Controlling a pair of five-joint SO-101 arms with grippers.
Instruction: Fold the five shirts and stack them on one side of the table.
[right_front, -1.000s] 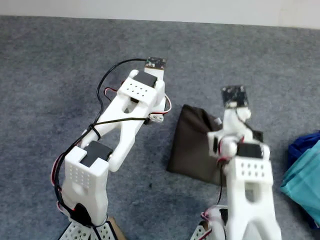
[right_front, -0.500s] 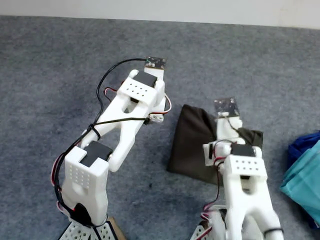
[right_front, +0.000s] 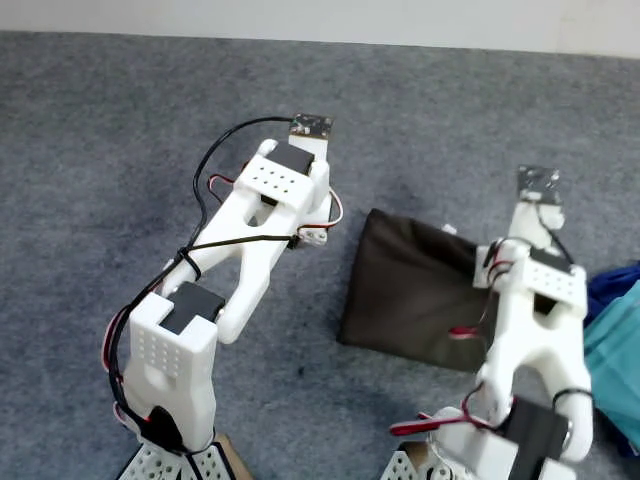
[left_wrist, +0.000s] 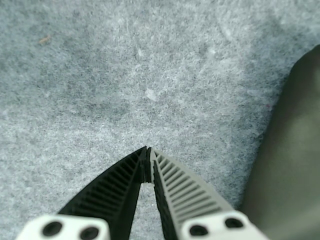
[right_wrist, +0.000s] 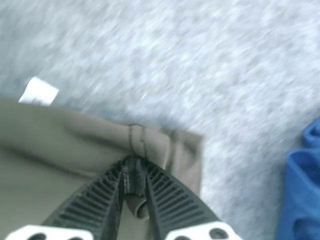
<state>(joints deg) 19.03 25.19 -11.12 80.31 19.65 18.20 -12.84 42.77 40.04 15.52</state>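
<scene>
The right gripper (right_wrist: 133, 172) pinches a corner hem of the folded brown shirt (right_front: 400, 290), which lies mid-table, partly hidden by that arm. The left gripper (left_wrist: 147, 161) is pressed together over the grey table cover (right_front: 100, 150), just beside the shirt. Beyond the right arm, a blue shirt (right_front: 606, 283) and a teal shirt (right_front: 618, 350) are cut off at the edge.

**Three cameras, one shared shirt**

The high camera sits above and behind the arms' bases, looking down and forward across the grey desk (right_front: 100, 150). Each wrist camera hangs close over the desk and sights along its own pincer. The left pincer (left_wrist: 148, 152) points at bare surface, the right pincer (right_wrist: 133, 165) at cloth. All three views take in the brown shirt (right_front: 400, 290). The high and right wrist views share the blue shirt (right_wrist: 305, 185).
</scene>
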